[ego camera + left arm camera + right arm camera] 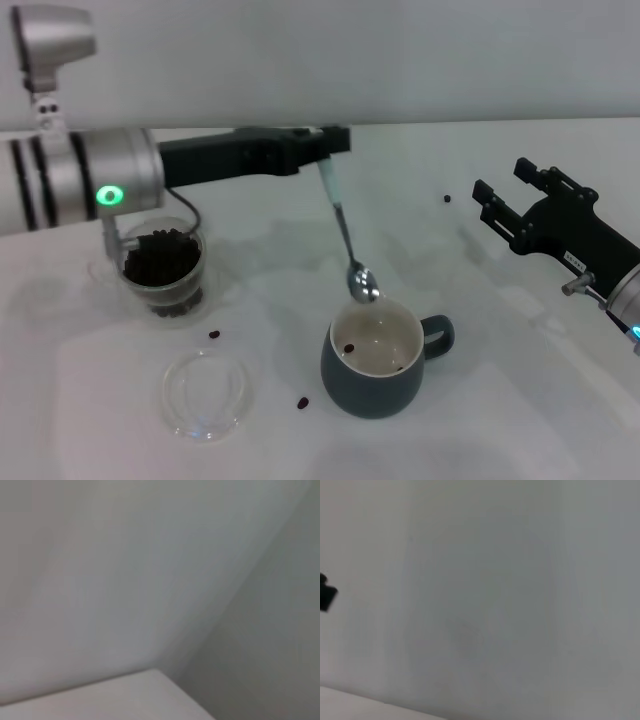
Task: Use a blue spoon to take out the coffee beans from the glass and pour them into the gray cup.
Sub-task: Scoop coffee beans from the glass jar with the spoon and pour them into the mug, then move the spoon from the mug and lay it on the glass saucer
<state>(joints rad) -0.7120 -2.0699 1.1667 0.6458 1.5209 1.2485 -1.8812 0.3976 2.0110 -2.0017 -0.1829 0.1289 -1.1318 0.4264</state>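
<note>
Head view: left gripper (328, 150) fingers grip pale-blue-handled silver spoon (345, 232) over dark blue-gray ceramic mug (378, 362). Right gripper (505, 208) fingers open, well apart near the white desk (500, 400) edge. Wrist views show mostly wall.

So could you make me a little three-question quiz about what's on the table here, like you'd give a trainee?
1. True or false: the blue spoon hangs bowl-down over the gray cup.
2. Which gripper holds the spoon? A) left B) right C) neither
3. Fill in: most coffee beans sit in the ____.

Key:
1. True; its bowl is just above the cup's rim.
2. A; the left gripper clamps the handle, while the right gripper hovers apart, jaws open.
3. Glass; a few beans lie in the cup and loose on the table, near the clear dish.
</note>
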